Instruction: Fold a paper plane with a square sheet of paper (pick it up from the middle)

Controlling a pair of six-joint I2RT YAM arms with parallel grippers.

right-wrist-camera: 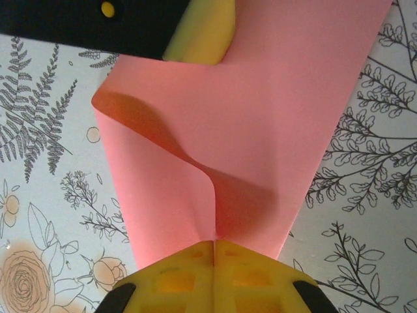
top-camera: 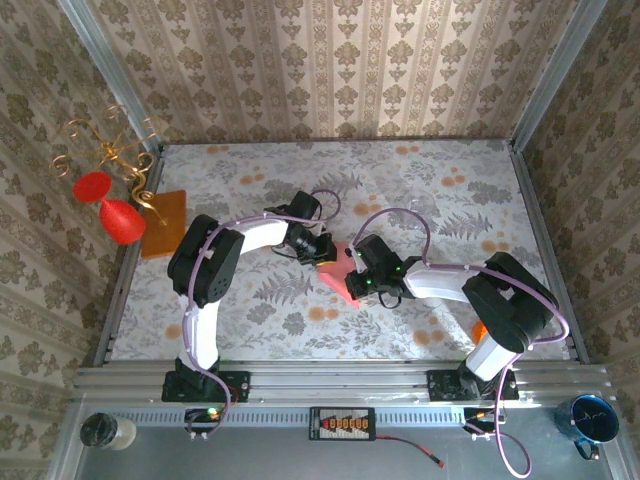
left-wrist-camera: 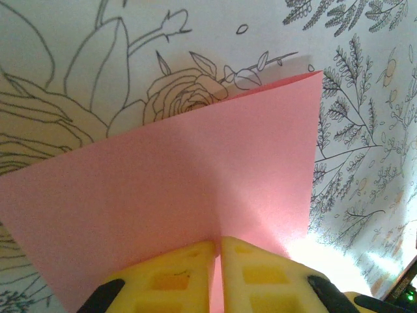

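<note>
The square sheet of paper [top-camera: 338, 272] is salmon pink and hangs between my two grippers at the middle of the table. My left gripper [top-camera: 316, 248] is shut on its far edge; in the left wrist view its yellow fingers [left-wrist-camera: 169, 277] pinch the sheet [left-wrist-camera: 195, 176] along a faint centre crease. My right gripper [top-camera: 362, 268] is shut on the near side. In the right wrist view the sheet [right-wrist-camera: 273, 117] curls into a soft fold that runs into my right gripper [right-wrist-camera: 214, 244], with the left gripper's finger [right-wrist-camera: 205, 32] at the top. The paper plane is out of view.
A darker orange rectangular sheet [top-camera: 165, 222] lies at the table's left edge beside red goblet shapes [top-camera: 112, 208] on a gold wire stand. A small orange object [top-camera: 480, 330] sits by the right arm. Patterned walls close in three sides of the floral table [top-camera: 460, 190].
</note>
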